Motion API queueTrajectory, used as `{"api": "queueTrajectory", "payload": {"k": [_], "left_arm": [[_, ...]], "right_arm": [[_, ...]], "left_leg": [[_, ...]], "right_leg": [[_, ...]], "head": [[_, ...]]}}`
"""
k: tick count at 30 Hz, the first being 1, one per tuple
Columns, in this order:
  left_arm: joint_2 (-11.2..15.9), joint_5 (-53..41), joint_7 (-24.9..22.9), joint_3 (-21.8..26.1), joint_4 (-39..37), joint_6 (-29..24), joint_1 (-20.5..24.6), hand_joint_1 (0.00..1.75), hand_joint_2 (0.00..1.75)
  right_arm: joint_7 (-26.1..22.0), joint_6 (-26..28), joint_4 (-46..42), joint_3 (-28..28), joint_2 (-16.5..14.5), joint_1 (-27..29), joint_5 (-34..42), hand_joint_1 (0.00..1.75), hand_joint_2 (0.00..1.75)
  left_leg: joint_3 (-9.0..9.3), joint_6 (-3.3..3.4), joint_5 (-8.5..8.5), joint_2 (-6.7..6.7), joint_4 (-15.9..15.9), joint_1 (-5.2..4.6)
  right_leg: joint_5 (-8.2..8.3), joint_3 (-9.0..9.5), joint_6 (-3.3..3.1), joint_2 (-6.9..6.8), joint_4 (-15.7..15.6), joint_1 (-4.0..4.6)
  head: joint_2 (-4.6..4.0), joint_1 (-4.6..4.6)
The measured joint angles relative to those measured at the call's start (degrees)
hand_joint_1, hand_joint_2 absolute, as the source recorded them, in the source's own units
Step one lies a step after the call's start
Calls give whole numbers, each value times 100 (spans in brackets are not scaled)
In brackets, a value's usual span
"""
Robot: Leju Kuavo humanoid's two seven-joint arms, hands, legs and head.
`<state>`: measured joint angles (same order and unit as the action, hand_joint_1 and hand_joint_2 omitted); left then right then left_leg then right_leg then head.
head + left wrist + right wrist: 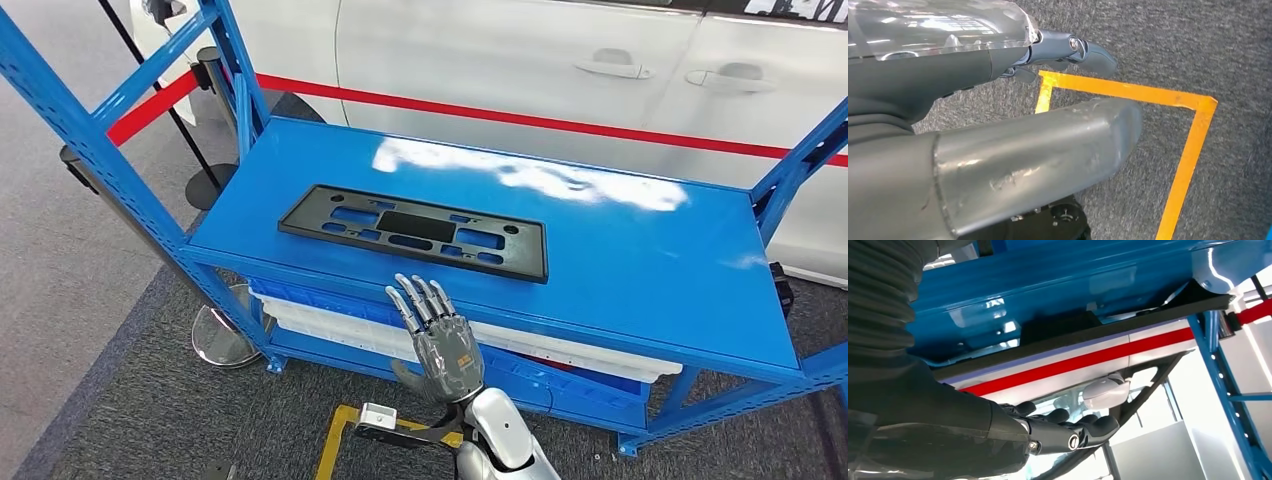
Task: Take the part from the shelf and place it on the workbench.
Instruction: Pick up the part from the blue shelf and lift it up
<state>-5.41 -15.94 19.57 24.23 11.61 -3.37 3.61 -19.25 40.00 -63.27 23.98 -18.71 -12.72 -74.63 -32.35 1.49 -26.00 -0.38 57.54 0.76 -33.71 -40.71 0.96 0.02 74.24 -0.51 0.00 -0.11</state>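
At the shelf's (640,300) front edge, right hand (447,345) spreads empty fingers (418,298); part (415,231) lies flat on top.

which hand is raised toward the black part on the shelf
The right hand: it is lifted in front of the blue shelf, fingers apart, just short of the black part. The left hand hangs over the carpet and its yellow tape.

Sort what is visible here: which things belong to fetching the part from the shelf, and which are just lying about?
Belongs to the job:
- flat black plastic frame-shaped part, lying on the shelf
- blue metal shelf
- right hand, raised before the shelf's front edge, holding nothing
- left hand, hanging over the floor

Just lying about:
- white car
- red barrier belt
- yellow floor tape
- white trays under the shelf
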Motion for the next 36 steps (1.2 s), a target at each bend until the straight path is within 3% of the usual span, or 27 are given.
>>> {"api": "queueTrajectory", "payload": {"k": [1,3,5,8,10,11,13,14,15,16,18,20,22,25,27,29,30,31,34,36], "left_arm": [[-4,-15,-2,1,0,9,-2,0,0],[-15,-30,-3,1,0,22,-2,0,0],[-21,-31,-5,2,0,26,13,0,0],[-22,-31,-14,3,1,26,28,0,0],[-32,-34,-15,3,2,30,40,0,0],[-38,-36,-14,3,2,33,48,0,0],[-46,-40,-15,4,2,36,47,0,0],[-46,-43,-16,4,2,36,38,0,0],[-46,-57,-17,5,2,35,30,0,0],[-46,-74,-18,5,2,36,24,0,0],[-46,-113,-18,5,2,38,23,0,0],[-48,-132,-19,6,2,39,30,0,0],[-50,-143,-21,7,1,39,37,0,0],[-67,-189,-21,8,1,39,37,0,0],[-75,-233,-17,9,2,39,49,0,0],[-77,-257,-16,11,1,40,57,0,0],[-78,-269,-16,13,0,41,57,0,0],[-80,-285,-16,13,0,44,55,0,0],[-102,-322,-16,14,0,60,57,0,0],[-112,-326,-17,14,0,72,65,0,0]], "right_arm": [[29,0,27,-2,-1,-22,0,0,175],[69,-1,73,-3,-6,-92,2,0,175],[95,-1,116,-6,-25,-171,10,0,175],[139,2,185,-9,-66,-265,55,0,175],[210,3,231,-6,-94,-338,66,0,175],[255,3,255,-2,-106,-375,67,0,175],[325,3,315,8,-115,-429,67,0,175],[348,2,353,13,-119,-443,71,0,175],[367,2,399,17,-122,-454,82,0,175],[379,2,447,24,-126,-467,97,0,175],[403,2,537,48,-138,-503,121,0,175],[438,2,609,81,-147,-549,118,0,175],[480,3,678,126,-152,-587,100,0,175],[582,5,772,205,-159,-641,12,0,175],[693,7,866,272,-161,-699,-76,0,175],[799,6,978,344,-160,-734,-149,0,175],[844,5,1031,380,-160,-742,-169,0,175],[893,5,1086,424,-160,-756,-183,0,175],[1033,6,1232,587,-167,-859,-180,0,175],[1132,6,1323,696,-182,-950,-132,0,175]], "left_leg": [[51,-13,-36,-6,2,5],[154,-62,-123,-16,6,9],[193,-136,-195,-18,20,-1],[216,-251,-255,-9,-4,9],[182,-310,-382,3,186,26],[60,-332,-507,7,460,32],[-380,-360,-793,10,1266,38],[-592,-365,-848,10,1581,39],[-721,-359,-786,9,1702,38],[-741,-344,-601,9,1588,37],[-530,-284,-69,9,872,26],[-311,-219,186,10,298,-8],[-258,-170,152,6,164,-42],[-208,-87,149,4,66,3],[-175,-39,148,10,24,21],[-168,-15,131,12,25,21],[-161,-17,120,8,29,21],[-149,-23,106,2,37,21],[-96,-77,41,-12,77,9],[-90,-138,13,-12,91,-6]], "right_leg": [[209,20,8,-1,-168,-17],[717,275,-7,-1,-889,-32],[905,476,-61,4,-1422,-12],[828,531,-176,26,-1536,15],[791,621,-258,22,-1584,-1],[768,673,-293,13,-1602,-8],[710,747,-337,-2,-1605,9],[680,782,-345,0,-1602,20],[648,822,-348,5,-1599,31],[613,870,-346,11,-1595,40],[532,972,-332,22,-1593,55],[469,1021,-291,29,-1584,77],[443,1021,-238,27,-1591,87],[327,979,-144,12,-1475,82],[44,686,-89,10,-905,58],[-207,243,-56,10,-166,29],[-192,107,-47,9,8,16],[-59,74,-44,9,-32,5],[604,467,-87,7,-1084,0],[731,634,-129,17,-1494,22]], "head": [[0,0],[0,3],[0,-3],[0,-31],[0,-56],[0,-72],[0,-92],[0,-93],[0,-93],[0,-96],[0,-97],[0,-90],[0,-83],[0,-73],[0,-52],[0,-40],[0,-39],[0,-39],[0,-36],[0,-40]]}}
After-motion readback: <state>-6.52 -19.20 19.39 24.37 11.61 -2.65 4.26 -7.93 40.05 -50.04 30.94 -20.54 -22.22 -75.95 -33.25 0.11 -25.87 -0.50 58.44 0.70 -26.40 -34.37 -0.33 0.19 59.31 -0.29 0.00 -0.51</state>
